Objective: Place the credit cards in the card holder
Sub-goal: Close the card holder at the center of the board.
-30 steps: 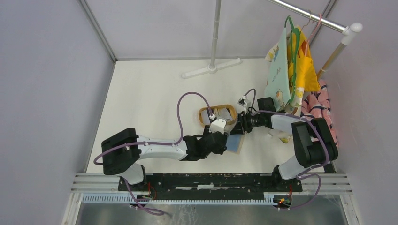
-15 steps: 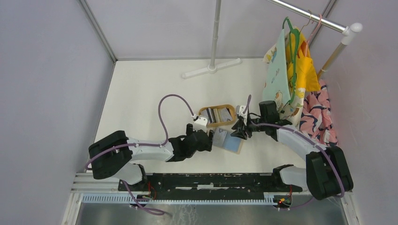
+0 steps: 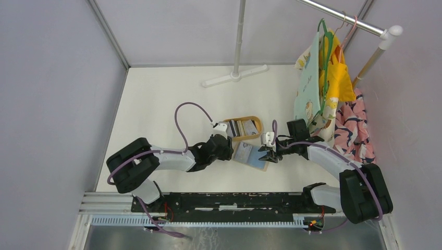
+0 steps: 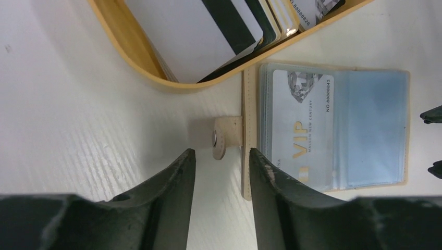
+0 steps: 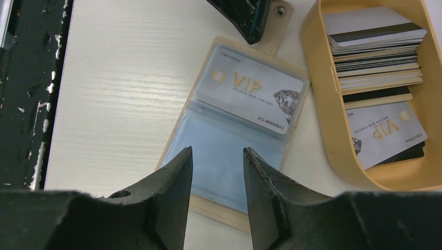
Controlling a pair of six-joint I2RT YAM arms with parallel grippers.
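The beige card holder lies open and flat on the table, blue lining up. One grey VIP card sits in a sleeve; the other sleeve is bare. More credit cards are stacked in the oval wooden tray, with another VIP card beside them. My left gripper is open and empty, its jaws either side of the snap tab at the holder's edge. My right gripper is open and empty, just above the bare sleeve at the holder's opposite edge.
The tray rim touches the holder's top edge. A white stand base sits at the back. Clothes hang on a rack at the right. The black rail runs along the table's near edge.
Both grippers, close together over the holder a second ago, are still close together, the left one slightly further left. The holder now lies flat and open on the table.
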